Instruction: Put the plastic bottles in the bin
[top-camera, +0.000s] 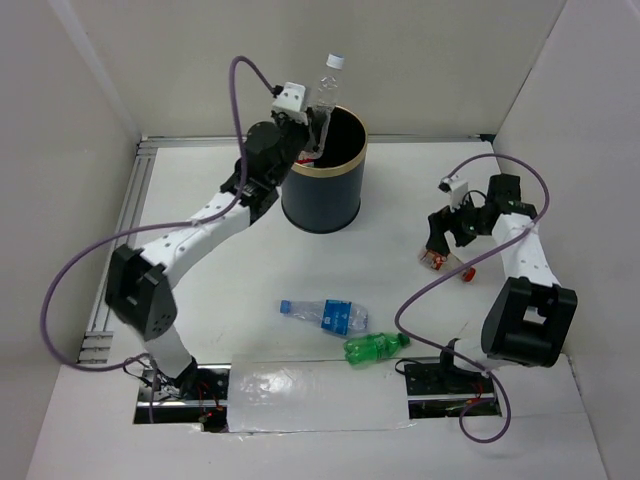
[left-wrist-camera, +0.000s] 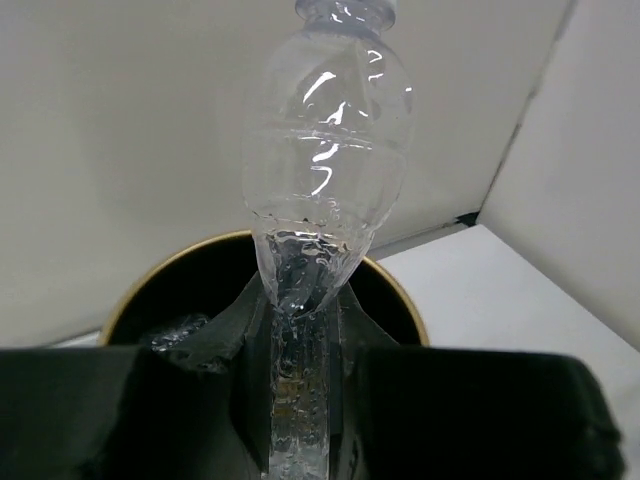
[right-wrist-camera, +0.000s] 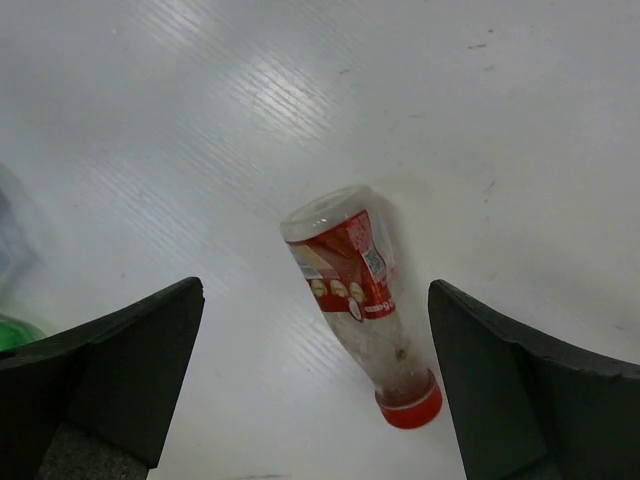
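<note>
My left gripper (top-camera: 318, 135) is shut on the base of a clear bottle (top-camera: 328, 88) with a white cap, holding it upright over the mouth of the dark bin (top-camera: 322, 185). In the left wrist view the squeezed bottle (left-wrist-camera: 325, 170) stands between my fingers (left-wrist-camera: 215, 345) above the gold rim (left-wrist-camera: 215, 242). My right gripper (top-camera: 452, 252) is open, hovering above a red-labelled bottle (top-camera: 448, 265) with a red cap lying on the table; it lies between the jaws in the right wrist view (right-wrist-camera: 360, 290). A blue-labelled bottle (top-camera: 325, 314) and a green bottle (top-camera: 374, 347) lie near the front.
White walls enclose the table on the left, back and right. A metal rail (top-camera: 125, 225) runs along the left edge. Purple cables loop from both arms. A sheet of clear plastic (top-camera: 300, 395) covers the near edge between the arm bases.
</note>
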